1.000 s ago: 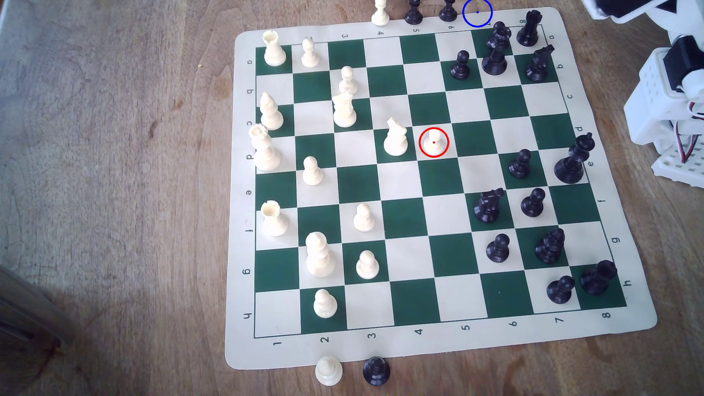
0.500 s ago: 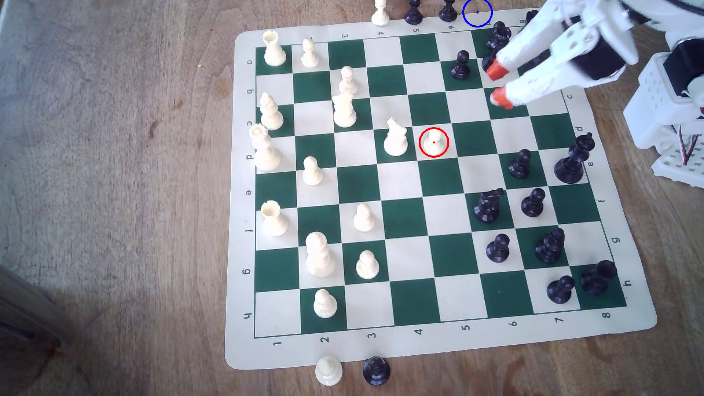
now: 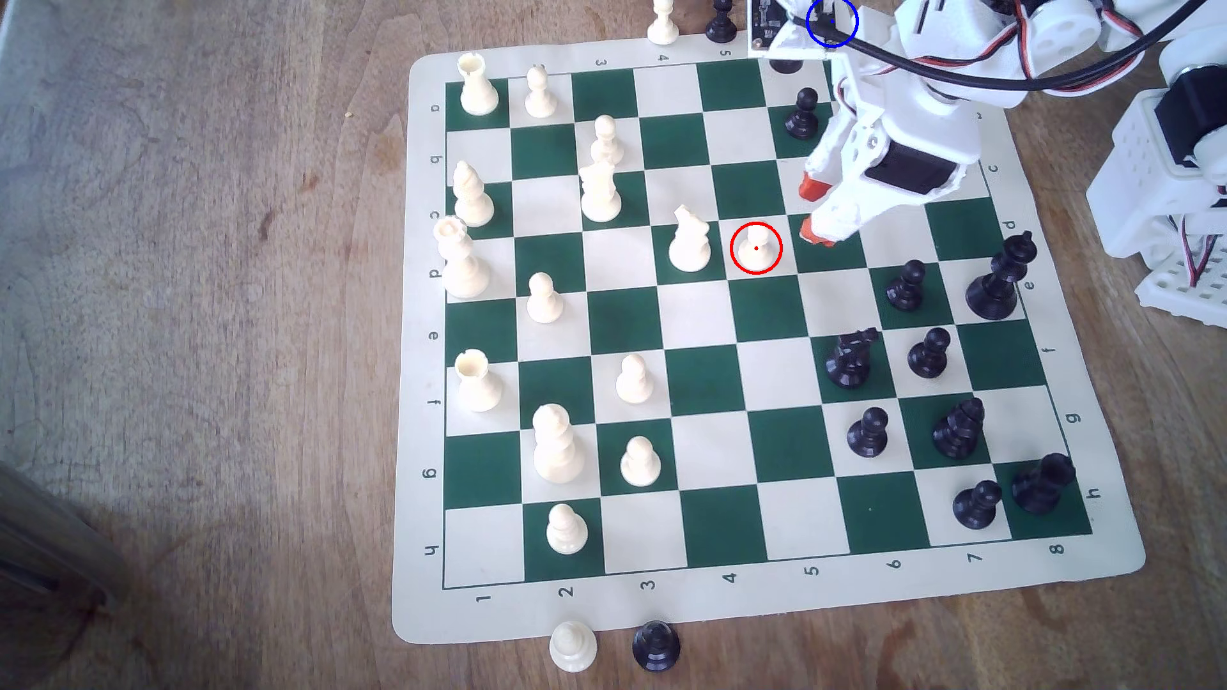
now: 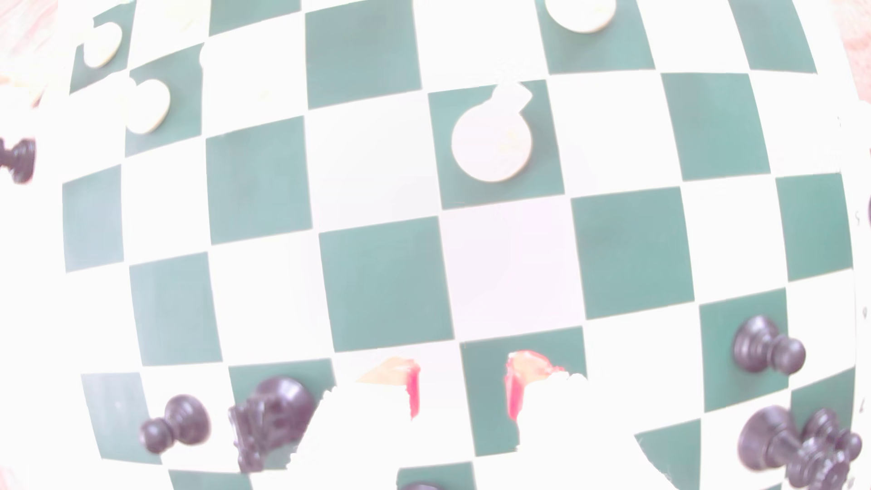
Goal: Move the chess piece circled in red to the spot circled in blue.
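Observation:
The chess piece circled in red [image 3: 756,247] is a small cream pawn standing upright on a light square near the board's middle. My gripper [image 3: 813,211] hangs just to the exterior view's right of it, apart from it. It is open, with nothing between its orange fingertips [image 3: 811,187]. In the washed-out wrist view the gripper [image 4: 462,381] points over a dark square, its fingertips [image 4: 523,372] spread. The blue ring [image 3: 808,21] is drawn at the top edge past the board, and my arm and its black cable cover the wood inside it.
A cream knight [image 3: 689,242] stands one square to the exterior view's left of the pawn. A black pawn [image 3: 803,113] stands beside my arm. Black pieces crowd the board's right side. The arm's base [image 3: 1162,199] sits off the board's right edge.
My arm has swung in from the upper right, carrying the open gripper down and left until it is beside the red-circled pawn. The arm now covers the blue-ringed spot.

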`<state>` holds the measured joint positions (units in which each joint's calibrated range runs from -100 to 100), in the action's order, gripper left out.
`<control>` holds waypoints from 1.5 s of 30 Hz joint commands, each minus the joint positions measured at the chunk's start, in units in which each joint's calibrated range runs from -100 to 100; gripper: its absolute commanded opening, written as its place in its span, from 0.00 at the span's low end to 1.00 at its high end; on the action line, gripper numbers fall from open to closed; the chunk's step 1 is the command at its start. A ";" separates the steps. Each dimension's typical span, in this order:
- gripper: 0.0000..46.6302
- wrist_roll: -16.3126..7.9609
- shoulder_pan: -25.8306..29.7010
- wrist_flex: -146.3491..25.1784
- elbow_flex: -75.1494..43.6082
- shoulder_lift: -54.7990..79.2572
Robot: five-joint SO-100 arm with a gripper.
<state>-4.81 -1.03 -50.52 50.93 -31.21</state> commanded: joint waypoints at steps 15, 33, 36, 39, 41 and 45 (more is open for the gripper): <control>0.30 -0.44 -1.82 10.47 -4.96 9.05; 0.30 0.05 -3.47 16.94 -2.24 13.13; 0.29 0.05 -3.39 17.10 -2.15 13.55; 0.30 0.05 -3.31 18.17 -1.06 13.64; 0.30 0.05 -3.31 18.33 -1.06 13.89; 0.29 0.15 -3.07 18.33 -0.34 14.66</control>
<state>-4.91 -4.42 -32.99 50.38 -16.21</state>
